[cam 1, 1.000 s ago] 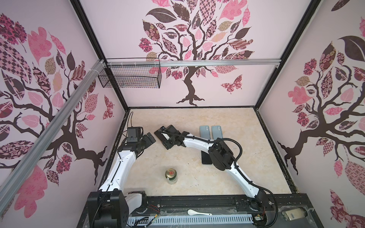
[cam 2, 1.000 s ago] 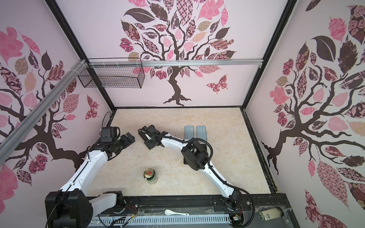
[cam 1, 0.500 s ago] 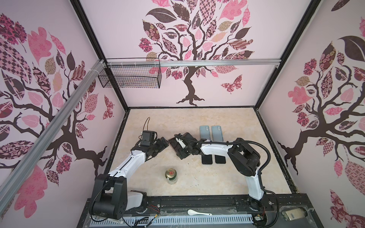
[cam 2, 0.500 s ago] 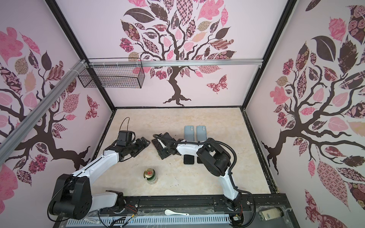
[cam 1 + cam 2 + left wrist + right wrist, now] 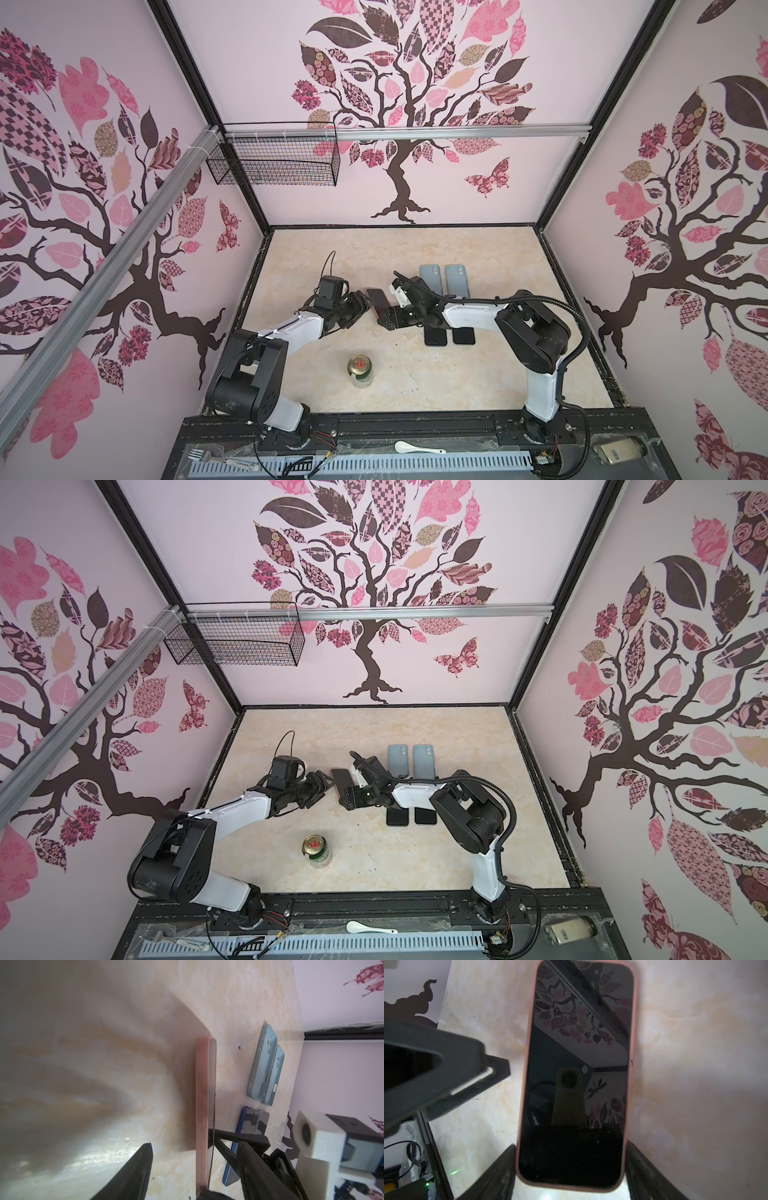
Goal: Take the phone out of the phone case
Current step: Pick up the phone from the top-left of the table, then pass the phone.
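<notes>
Clamping phone (image 5: 575,1076), right tool (image 5: 571,1146) outstretched

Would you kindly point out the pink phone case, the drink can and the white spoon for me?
pink phone case (image 5: 200,1084), left wrist view, its button-side wall.
drink can (image 5: 359,365), in a top view, its gold lid.
white spoon (image 5: 402,446), in a top view, its bowl.

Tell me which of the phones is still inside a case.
The phone with the pink rim, held by the right gripper; the two other phones lie flat on the table near two empty blue cases.
</notes>
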{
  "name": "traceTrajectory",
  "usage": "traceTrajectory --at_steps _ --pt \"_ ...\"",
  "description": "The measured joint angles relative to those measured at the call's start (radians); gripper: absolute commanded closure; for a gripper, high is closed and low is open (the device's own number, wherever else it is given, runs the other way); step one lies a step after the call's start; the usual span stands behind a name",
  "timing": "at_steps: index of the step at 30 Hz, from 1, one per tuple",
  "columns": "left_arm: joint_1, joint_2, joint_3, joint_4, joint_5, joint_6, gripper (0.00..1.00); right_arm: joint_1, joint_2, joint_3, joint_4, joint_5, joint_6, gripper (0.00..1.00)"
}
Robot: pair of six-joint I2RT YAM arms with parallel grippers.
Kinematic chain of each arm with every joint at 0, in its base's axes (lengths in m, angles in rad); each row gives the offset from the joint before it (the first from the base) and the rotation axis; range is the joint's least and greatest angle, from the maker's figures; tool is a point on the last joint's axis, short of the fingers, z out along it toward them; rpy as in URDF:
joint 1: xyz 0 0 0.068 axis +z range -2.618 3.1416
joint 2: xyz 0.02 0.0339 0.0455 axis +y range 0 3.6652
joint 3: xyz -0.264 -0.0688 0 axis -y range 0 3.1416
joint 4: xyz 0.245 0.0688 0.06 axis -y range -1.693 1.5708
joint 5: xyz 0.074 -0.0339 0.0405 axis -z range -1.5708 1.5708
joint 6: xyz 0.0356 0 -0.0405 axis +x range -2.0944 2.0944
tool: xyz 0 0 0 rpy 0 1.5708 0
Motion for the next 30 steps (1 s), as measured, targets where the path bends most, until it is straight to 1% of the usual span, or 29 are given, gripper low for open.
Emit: traceTrajectory --at_steps 7,13,17,19,20,22,26,28,30 --pt "-0.016 0.08 0.0 0.087 0.029 -0.042 0.64 0.0 0.0 0.0 0.002 -0.015 0.007 0.4" --pt "-0.026 0.09 0.0 0.114 0.035 -0.051 0.76 0.0 0.0 0.0 0.01 -0.028 0.029 0.4" --pt "-0.031 0.094 0.0 0.124 0.038 -0.059 0.87 0.0 0.0 0.0 0.016 -0.032 0.047 0.4" --pt "-0.031 0.095 0.0 0.129 0.041 -0.064 0.98 -0.001 0.0 0.0 0.016 -0.033 0.055 0.4" --pt "-0.031 0.095 0.0 0.129 0.04 -0.064 1.0 -0.002 0.0 0.0 0.014 -0.031 0.055 0.38" --pt "-0.03 0.093 0.0 0.129 0.04 -0.06 1.0 -0.002 0.0 0.005 0.007 -0.029 0.05 0.3" --pt "-0.032 0.041 0.002 0.09 0.036 -0.034 1.0 -0.002 -0.037 0.023 -0.044 -0.003 0.014 0.01" --pt "-0.034 -0.018 0.006 0.041 0.026 -0.001 1.0 0.001 -0.098 0.022 -0.067 0.026 -0.018 0.01" --pt "-0.034 -0.076 0.033 -0.032 0.013 0.048 1.0 -0.002 -0.192 0.014 -0.068 0.072 -0.041 0.01"
